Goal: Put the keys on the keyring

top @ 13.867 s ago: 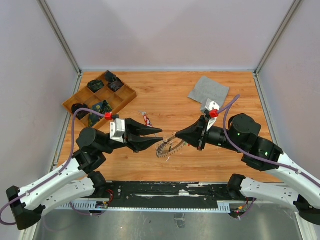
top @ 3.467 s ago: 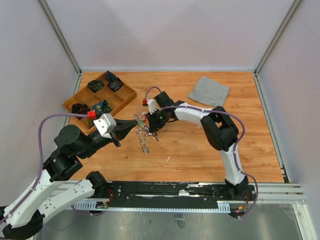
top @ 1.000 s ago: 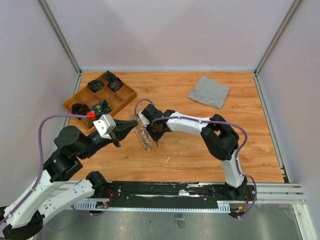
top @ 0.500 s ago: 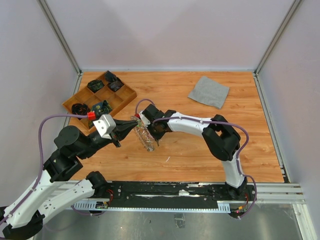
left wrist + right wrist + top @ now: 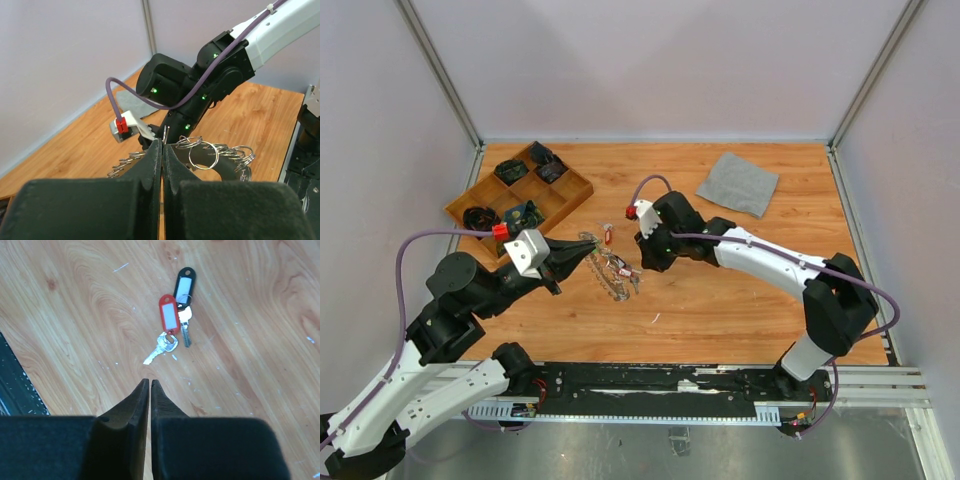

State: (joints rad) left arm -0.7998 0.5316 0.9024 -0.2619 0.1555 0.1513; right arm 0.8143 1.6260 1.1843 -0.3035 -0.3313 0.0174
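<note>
My left gripper (image 5: 582,254) is shut on the rim of the keyring (image 5: 604,270) and holds it above the wood. In the left wrist view its small split rings (image 5: 216,150) fan out past the shut fingertips (image 5: 156,150). Two keys, one with a red tag (image 5: 169,319) and one with a black tag (image 5: 184,286), lie together on the table just ahead of my right gripper (image 5: 150,382), which is shut and empty. From above they show beside the ring (image 5: 623,270). Another red-tagged key (image 5: 608,233) lies farther back.
A wooden compartment tray (image 5: 572,195) with dark items stands at the back left. A grey cloth square (image 5: 738,183) lies at the back right. The right arm (image 5: 200,85) reaches in close to the right of the keyring. Side walls enclose the table.
My right gripper has come down close to the table. Two tagged keys now lie on the wood beside the ring. The left arm has moved to the left.
</note>
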